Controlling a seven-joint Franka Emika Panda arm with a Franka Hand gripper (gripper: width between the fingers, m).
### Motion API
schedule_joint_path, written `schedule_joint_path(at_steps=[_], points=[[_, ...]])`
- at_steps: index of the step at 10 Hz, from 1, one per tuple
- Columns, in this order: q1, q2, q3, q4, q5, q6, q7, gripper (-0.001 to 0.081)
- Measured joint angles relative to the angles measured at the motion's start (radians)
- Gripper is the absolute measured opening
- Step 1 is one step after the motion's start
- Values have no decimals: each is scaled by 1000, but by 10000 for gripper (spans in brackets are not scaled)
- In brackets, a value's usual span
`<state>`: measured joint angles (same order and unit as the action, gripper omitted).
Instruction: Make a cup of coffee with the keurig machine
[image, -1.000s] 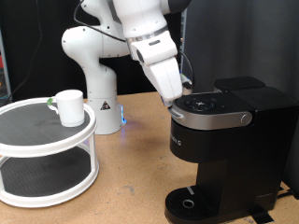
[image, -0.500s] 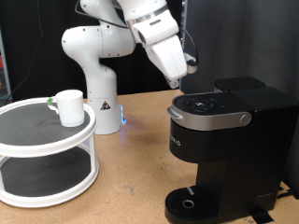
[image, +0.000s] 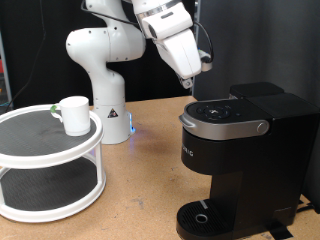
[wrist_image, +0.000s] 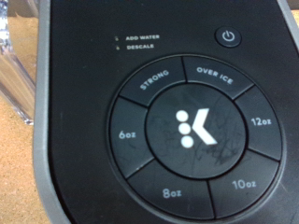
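The tool (image: 190, 88) fingertips are too small to tell apart; the keurig machine (image: 240, 160) is cut off right.

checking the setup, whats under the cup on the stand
The cup sits on the top shelf of a white two-tier stand. The lower shelf looks bare; its far side is hidden.

White arm bent over, wrist tilted downward, gripper (image: 190, 84) hanging in air
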<state>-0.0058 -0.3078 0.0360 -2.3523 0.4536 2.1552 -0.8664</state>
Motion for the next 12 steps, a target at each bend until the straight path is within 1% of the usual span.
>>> schedule_joint_path(at_steps=[1,3,5,6,7,8,10,11,12], points=[[0,0,-3,-2,-4,-14,-30,2],[-3,-15,-34,-8,-11,-98,-127,2],[-11,-58,-80,-22,-11,-205,-207,2],[-15,-80,-99,-25,-17,-258,-232,2],[-16,-97,-105,-29,-21,-280,-242,2],[-16,-94,-104,-29,-20,-278,-240,2],[-18,-96,-109,-55,94,-208,-177,2],[-24,-101,-116,-71,136,-195,-139,2],[-35,-109,-122,-87,149,-194,-95,2]])
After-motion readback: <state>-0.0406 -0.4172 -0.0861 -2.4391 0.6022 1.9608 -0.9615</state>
